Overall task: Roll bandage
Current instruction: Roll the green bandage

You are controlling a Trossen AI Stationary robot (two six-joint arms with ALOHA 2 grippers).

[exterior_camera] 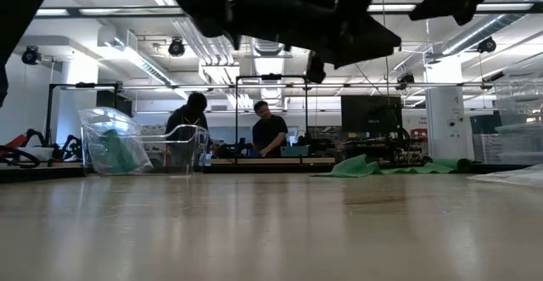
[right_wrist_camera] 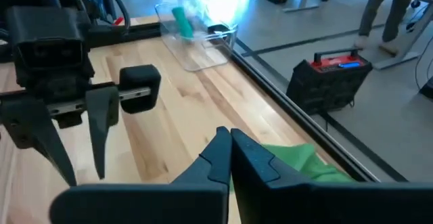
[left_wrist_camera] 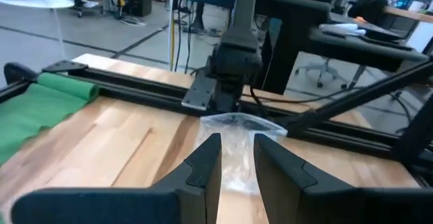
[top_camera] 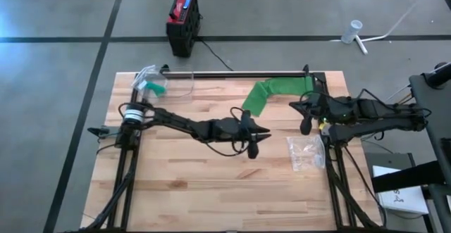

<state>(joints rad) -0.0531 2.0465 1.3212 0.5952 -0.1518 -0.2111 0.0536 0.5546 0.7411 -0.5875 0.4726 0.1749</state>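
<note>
Starting at the far left of the wooden table [top_camera: 211, 191], there's a clear plastic bag [top_camera: 151, 80] with something green inside, sitting by the back corner. Next over, the left gripper [top_camera: 258, 136] hangs above the middle of the table, its fingers [left_wrist_camera: 203, 166] a narrow gap apart with nothing between them. Then comes the green bandage [top_camera: 271, 92], lying mostly unrolled near the back rail [top_camera: 239, 73], its right end still in a small roll, running from mid-table toward the right corner. The right gripper [top_camera: 304, 117] hovers just beside the bandage's right end, fingers pressed together and empty. A crumpled clear wrapper [top_camera: 305, 152] lies near the right edge, in front of that arm.
</note>
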